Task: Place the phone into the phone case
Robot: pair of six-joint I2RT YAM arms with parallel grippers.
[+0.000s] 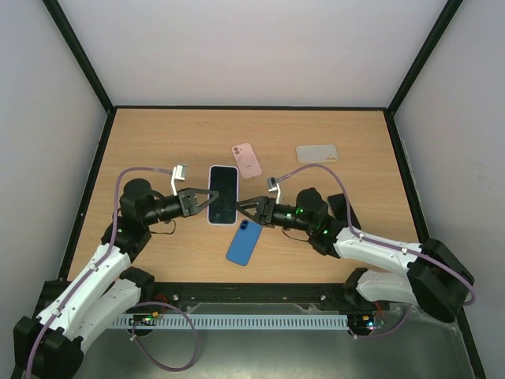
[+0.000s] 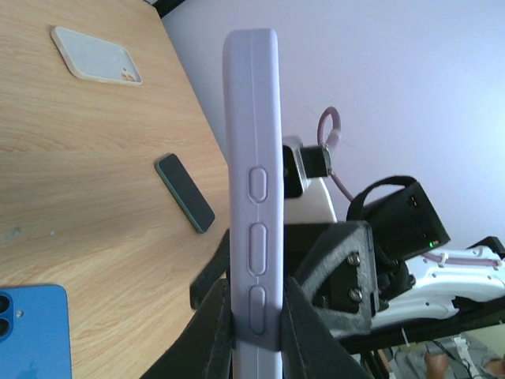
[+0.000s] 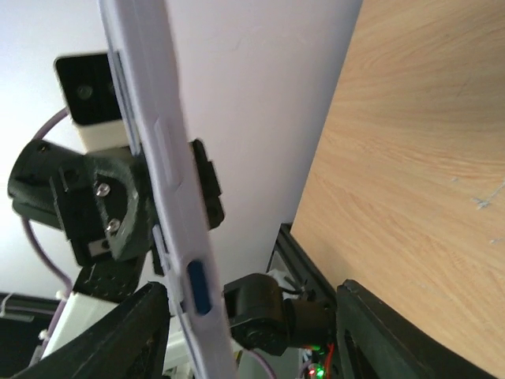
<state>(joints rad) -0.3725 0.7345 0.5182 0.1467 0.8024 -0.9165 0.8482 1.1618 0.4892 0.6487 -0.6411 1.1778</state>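
Got the left hand pinched shut on the long edge of the lilac case, one finger on either side, right down by the button bumps. Looks like the phone sitting in that case already, dark screen up, mid-bench between the two arms. Over to the right hand: spread wide open, fingers well apart, the case's other long edge just beside one of them and not squeezed. Further out on the bench: a blue phone lying back-up just beside the right hand, a pink one beyond the held phone, a pale case off to the far right.
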